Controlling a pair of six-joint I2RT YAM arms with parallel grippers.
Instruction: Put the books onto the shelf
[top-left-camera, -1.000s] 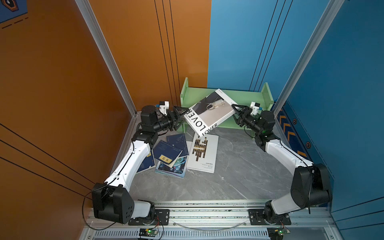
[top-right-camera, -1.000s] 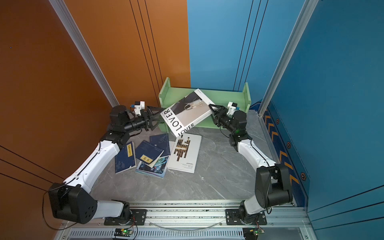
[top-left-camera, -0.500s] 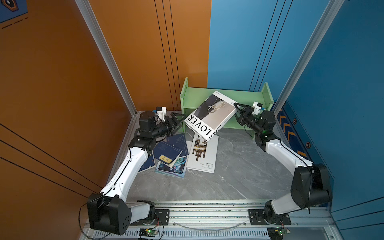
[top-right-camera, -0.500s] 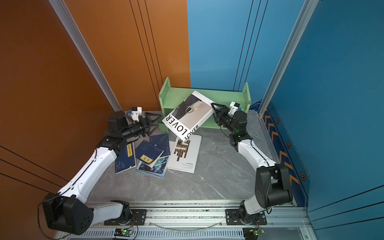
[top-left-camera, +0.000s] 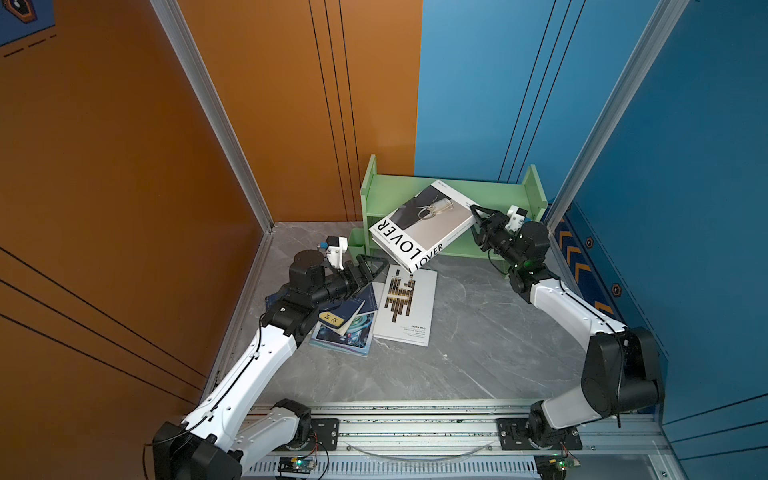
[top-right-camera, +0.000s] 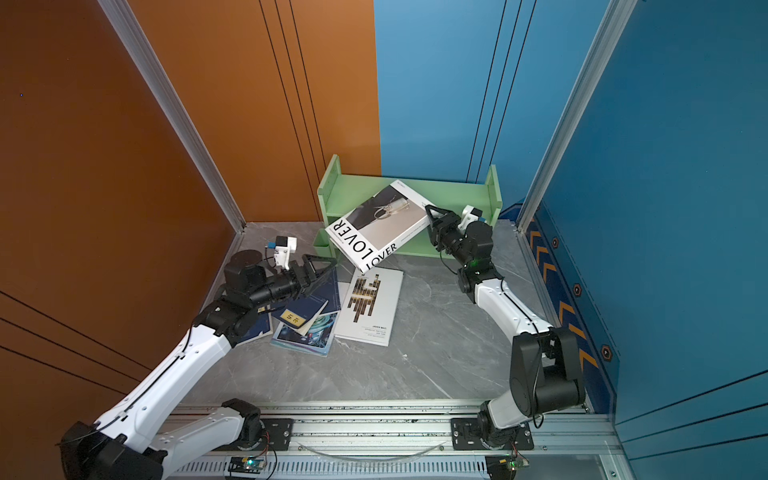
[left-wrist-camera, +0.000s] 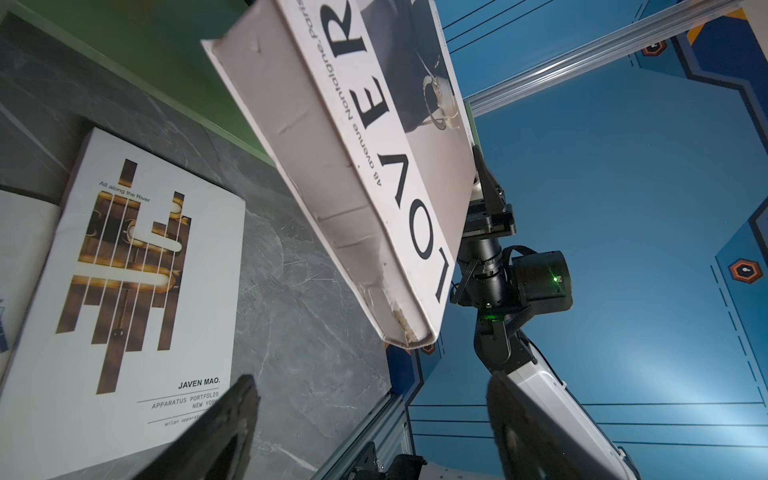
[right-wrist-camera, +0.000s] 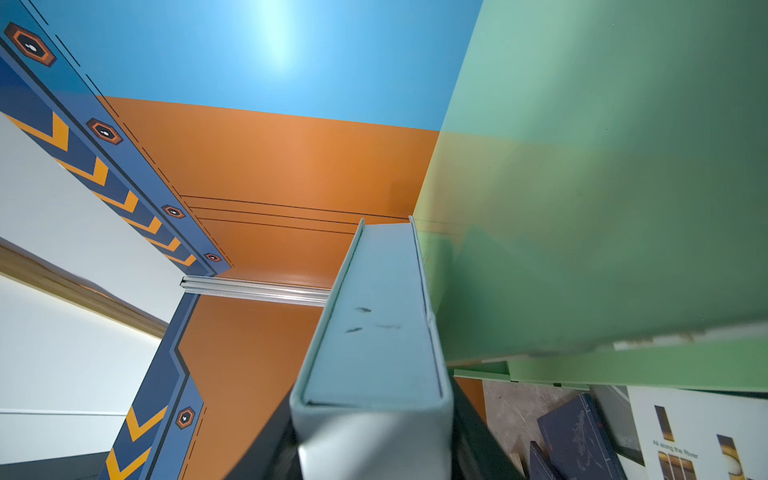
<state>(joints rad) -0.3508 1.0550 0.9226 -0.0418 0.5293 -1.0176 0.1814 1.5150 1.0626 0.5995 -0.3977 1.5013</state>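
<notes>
The large thick white book lettered LOVER (top-left-camera: 419, 226) hangs tilted in front of the small light-green wooden two-tier shelf (top-left-camera: 498, 195). The right gripper (top-left-camera: 476, 216) pinches it at one short edge. In the right wrist view its black fingers (right-wrist-camera: 266, 457) press on both covers, so the jaws stand only as wide as the book is thick. The left gripper (top-left-camera: 376, 268) hovers high over the loose pile with its jaws spread wide and nothing between them, near the book's low corner but apart from it.

In both top views the book's high corner lies over the shelf's upper tier, between the upright side panels. Its low spine corner hangs above the second white book with a gold bar pattern (top-left-camera: 409, 307), clear of it. Whether the held book touches the shelf, I cannot tell. To the right of it the upper tier is bare.

The patterned white book lies flat on the grey marbled tabletop (top-left-camera: 478, 332). Just beside it, under the left arm, are a teal picture magazine (top-left-camera: 353, 336) and the thin navy books with yellow labels (top-left-camera: 338, 316), overlapping one another. The tabletop between this pile and the right arm is open. An orange wall (top-left-camera: 249, 104) and a blue wall (top-left-camera: 498, 83) meet behind the shelf, and an aluminium rail (top-left-camera: 415, 424) runs along the near edge. A little green cup (top-left-camera: 356, 245) sits at the shelf's left end.
</notes>
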